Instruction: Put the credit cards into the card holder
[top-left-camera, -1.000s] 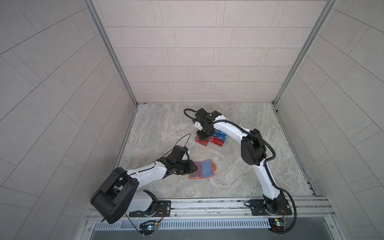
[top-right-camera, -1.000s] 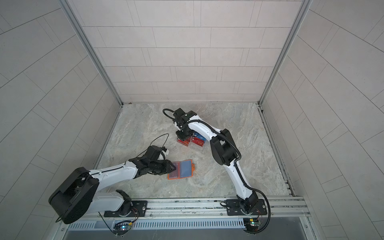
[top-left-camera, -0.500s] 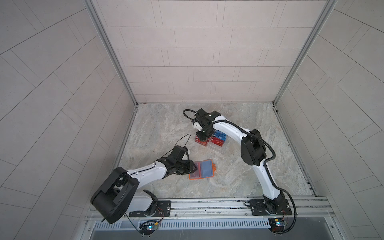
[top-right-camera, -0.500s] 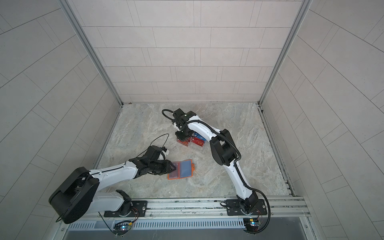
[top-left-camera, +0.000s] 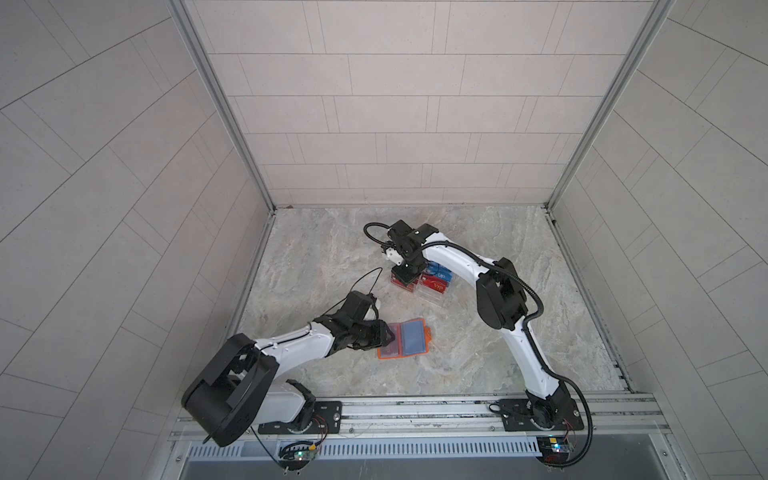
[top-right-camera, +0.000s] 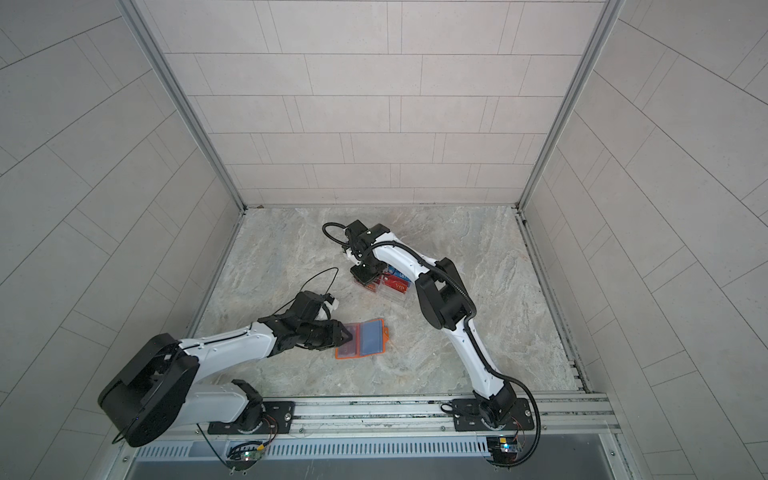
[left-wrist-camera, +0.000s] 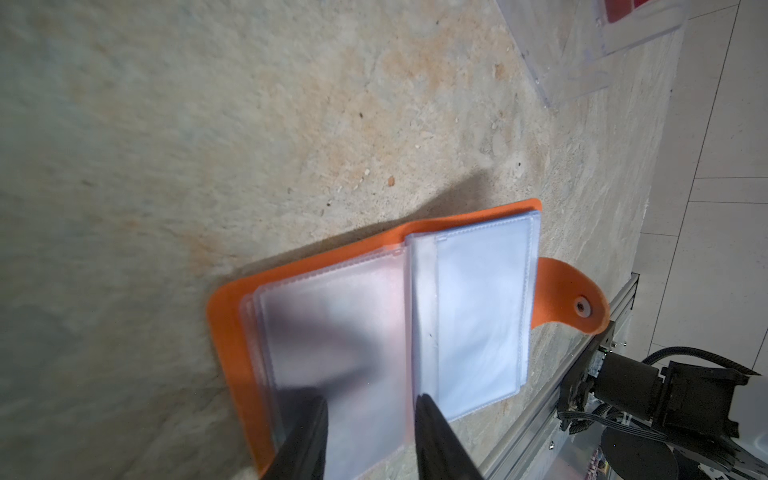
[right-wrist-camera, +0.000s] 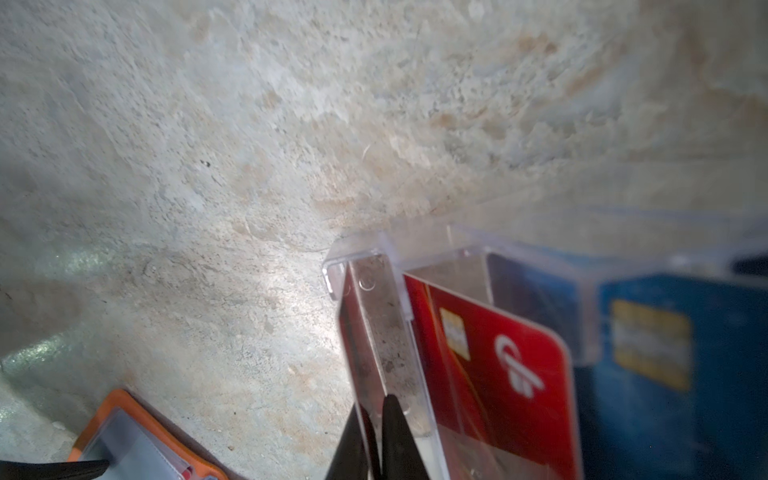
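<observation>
The orange card holder (top-left-camera: 405, 338) (top-right-camera: 365, 338) lies open on the stone floor, its clear sleeves (left-wrist-camera: 478, 332) facing up. My left gripper (top-left-camera: 390, 334) (left-wrist-camera: 370, 411) rests on its left page. The fingers stand apart, and one tip shows blurred through a sleeve. Red credit cards (right-wrist-camera: 498, 353) (top-left-camera: 434, 286) and blue credit cards (right-wrist-camera: 665, 353) (top-left-camera: 440, 274) stand in a clear rack. My right gripper (top-left-camera: 405, 277) (right-wrist-camera: 380, 409) reaches down at the rack's left end. Its fingers are pinched on the thin edge of a red card there.
The clear acrylic rack (top-left-camera: 432, 297) (top-right-camera: 395, 295) stands behind the holder, toward the middle. Tiled walls enclose the floor on three sides. A metal rail (top-left-camera: 415, 409) with both arm bases runs along the front edge. The holder's snap tab (left-wrist-camera: 582, 307) points to the right.
The right gripper's fingers have closed at the rack's left end. The left arm and the card holder have not moved.
</observation>
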